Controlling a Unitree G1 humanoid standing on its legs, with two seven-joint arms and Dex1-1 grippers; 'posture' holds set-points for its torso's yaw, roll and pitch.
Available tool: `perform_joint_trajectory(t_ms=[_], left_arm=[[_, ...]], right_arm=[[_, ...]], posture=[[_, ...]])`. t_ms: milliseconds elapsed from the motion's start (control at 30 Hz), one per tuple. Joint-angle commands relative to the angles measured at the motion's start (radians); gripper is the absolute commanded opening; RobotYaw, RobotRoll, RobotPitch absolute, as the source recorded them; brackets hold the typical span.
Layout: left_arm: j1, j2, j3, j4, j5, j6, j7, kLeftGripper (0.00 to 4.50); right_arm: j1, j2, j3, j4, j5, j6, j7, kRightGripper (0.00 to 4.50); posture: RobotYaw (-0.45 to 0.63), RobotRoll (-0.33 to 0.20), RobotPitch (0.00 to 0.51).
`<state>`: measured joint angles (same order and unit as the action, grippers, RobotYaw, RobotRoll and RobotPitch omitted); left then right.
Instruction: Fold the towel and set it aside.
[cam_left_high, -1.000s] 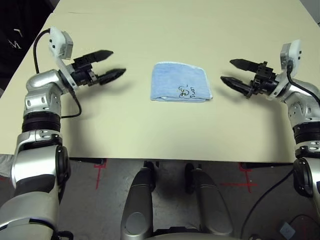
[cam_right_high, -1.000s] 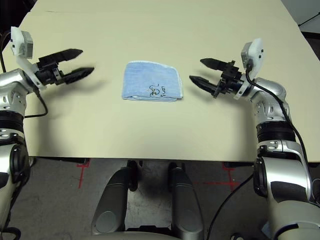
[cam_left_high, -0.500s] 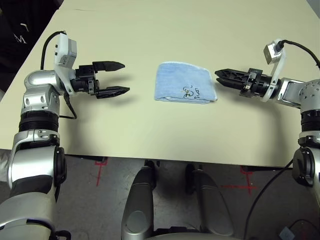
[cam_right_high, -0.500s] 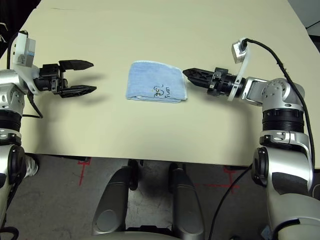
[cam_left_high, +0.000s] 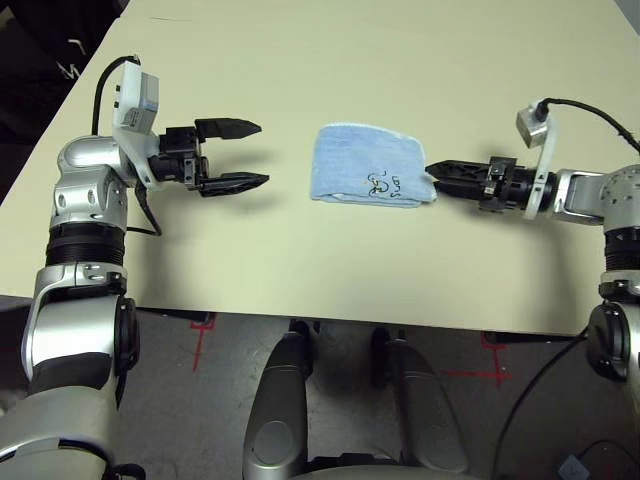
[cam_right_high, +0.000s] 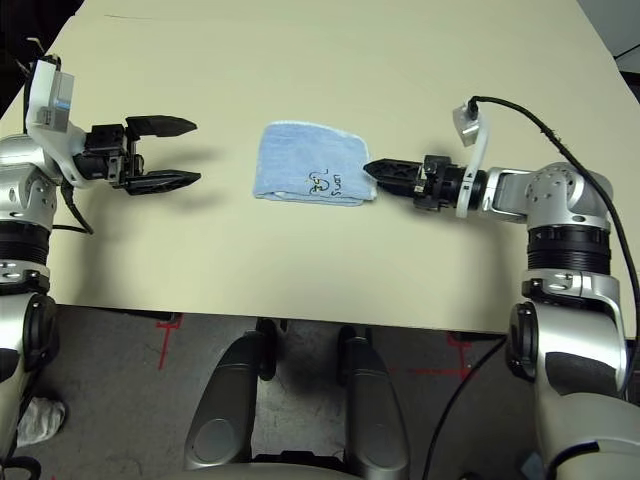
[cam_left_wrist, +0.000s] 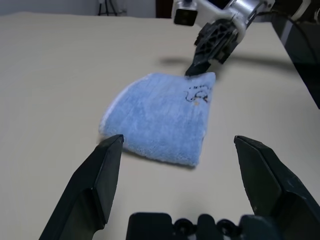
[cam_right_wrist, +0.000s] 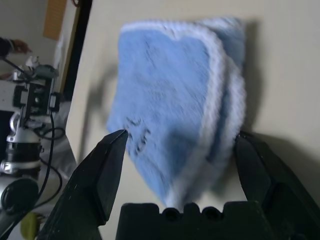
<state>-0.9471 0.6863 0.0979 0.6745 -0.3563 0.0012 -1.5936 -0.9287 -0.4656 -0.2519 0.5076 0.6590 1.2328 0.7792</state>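
The light-blue terry towel (cam_left_high: 369, 178) is lying folded flat mid-table, white stitched edging showing, dark embroidered mark facing up.

Head views look down on the counter (cam_left_high: 300, 270); each wrist view faces the towel (cam_left_wrist: 165, 115) from opposite ends, the right closer.

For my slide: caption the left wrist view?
Open left claw faces the folded towel; right claw at its far edge.
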Motion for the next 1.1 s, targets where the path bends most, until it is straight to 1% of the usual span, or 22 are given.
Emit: perform_joint_trajectory(t_ms=[33, 133, 233, 333, 567, 700, 800, 867, 933, 1000, 1100], left_arm=[[0.021, 0.001, -0.009, -0.033, -0.005, 0.014, -0.005, 4.50], [0.025, 0.001, -0.010, -0.041, -0.004, 0.019, -0.003, 4.50], [0.032, 0.001, -0.010, -0.051, -0.005, 0.024, -0.001, 4.50], [0.039, 0.003, -0.010, -0.060, -0.005, 0.027, 0.000, 4.50], [0.040, 0.005, -0.013, -0.049, 0.000, 0.024, -0.004, 4.50], [0.037, 0.002, -0.015, -0.040, 0.004, 0.021, -0.002, 4.50], [0.034, -0.002, -0.017, -0.030, 0.008, 0.019, 0.000, 4.50], [0.031, -0.003, -0.017, -0.022, 0.010, 0.017, 0.002, 4.50], [0.028, -0.005, -0.017, -0.013, 0.014, 0.012, 0.006, 4.50], [0.026, -0.008, -0.018, -0.007, 0.016, 0.012, 0.011, 4.50], [0.021, -0.022, -0.009, -0.001, 0.011, 0.026, 0.047, 4.50]], right_arm=[[-0.009, 0.056, 0.026, 0.083, -0.047, -0.053, -0.054, 4.49], [-0.042, 0.085, 0.029, 0.136, -0.069, -0.105, -0.069, 4.49], [-0.055, 0.087, 0.029, 0.152, -0.072, -0.116, -0.059, 4.49], [-0.057, 0.077, 0.030, 0.154, -0.072, -0.114, -0.049, 3.91], [-0.053, 0.050, 0.020, 0.123, -0.055, -0.080, -0.015, 1.30], [-0.048, 0.045, 0.005, 0.101, -0.047, -0.075, -0.015, 0.03], [-0.046, 0.047, -0.040, 0.071, -0.015, -0.093, -0.014, 0.01], [-0.037, 0.049, -0.067, 0.048, -0.004, -0.154, 0.000, 0.01], [-0.035, 0.047, -0.093, 0.052, -0.002, -0.231, 0.007, 0.01], [-0.059, 0.042, -0.145, 0.100, -0.004, -0.320, -0.028, 0.01], [-0.100, 0.034, -0.222, 0.187, -0.021, -0.511, -0.109, 0.01]], posture=[[0.10, 0.000, 0.327], [0.11, 0.000, 0.329], [0.11, 0.000, 0.328], [0.11, 0.000, 0.328], [0.10, 0.000, 0.325], [0.09, 0.000, 0.323], [0.08, 0.000, 0.321], [0.07, 0.000, 0.320], [0.06, 0.000, 0.317], [0.05, 0.000, 0.312], [0.04, 0.000, 0.307]])
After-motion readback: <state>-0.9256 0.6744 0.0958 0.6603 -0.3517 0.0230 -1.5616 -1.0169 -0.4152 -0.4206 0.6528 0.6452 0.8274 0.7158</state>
